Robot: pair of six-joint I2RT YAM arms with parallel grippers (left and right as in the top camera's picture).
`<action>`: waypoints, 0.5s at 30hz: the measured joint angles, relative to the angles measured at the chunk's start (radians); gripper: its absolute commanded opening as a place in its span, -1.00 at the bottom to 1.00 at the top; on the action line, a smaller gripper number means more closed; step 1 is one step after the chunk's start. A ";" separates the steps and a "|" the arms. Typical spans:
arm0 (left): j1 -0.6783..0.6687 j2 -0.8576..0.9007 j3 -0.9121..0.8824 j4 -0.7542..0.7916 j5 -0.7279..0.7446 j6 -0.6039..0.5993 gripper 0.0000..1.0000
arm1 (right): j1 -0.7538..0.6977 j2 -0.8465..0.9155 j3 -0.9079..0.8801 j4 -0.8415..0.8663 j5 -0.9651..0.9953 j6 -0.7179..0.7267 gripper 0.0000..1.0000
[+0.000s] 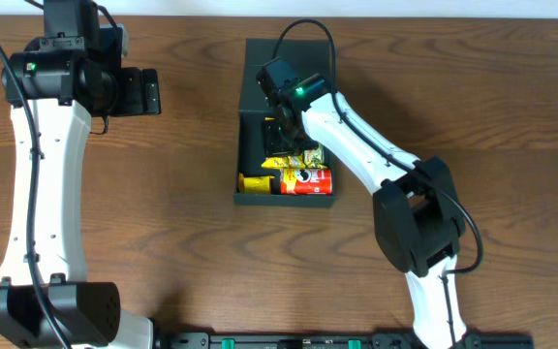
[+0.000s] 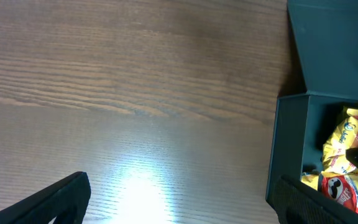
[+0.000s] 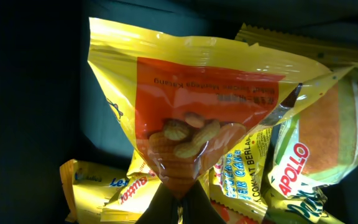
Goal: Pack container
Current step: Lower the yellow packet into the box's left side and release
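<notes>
The dark teal container (image 1: 250, 116) stands at the table's middle with its flap lid (image 1: 289, 58) folded back on the far side. My right gripper (image 1: 291, 131) reaches down into it. In the right wrist view this gripper (image 3: 180, 196) is shut on the lower corner of a yellow and orange peanut packet (image 3: 191, 106), which hangs over the snacks inside. My left gripper (image 1: 148, 92) hovers over bare table to the container's left, open and empty (image 2: 182, 199). The left wrist view shows the container's wall (image 2: 288, 143) at the right edge.
Inside the box lie a red Pringles can (image 1: 308, 180), a yellow packet (image 1: 257, 182), an Apollo wrapper (image 3: 316, 143) and a butter biscuit pack (image 3: 104, 190). Brown wooden table (image 1: 182, 194) surrounds the box. Arm bases stand at the near edge.
</notes>
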 measured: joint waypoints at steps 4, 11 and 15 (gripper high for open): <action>0.000 0.000 0.000 0.000 0.000 0.000 0.91 | 0.000 0.000 0.000 -0.004 0.002 0.011 -0.07; 0.000 0.000 0.000 0.000 0.000 0.000 0.91 | 0.000 0.000 0.004 -0.011 0.002 0.010 -0.18; 0.000 0.000 0.000 0.000 0.000 0.000 0.90 | 0.000 0.003 0.098 -0.079 0.008 -0.006 -0.25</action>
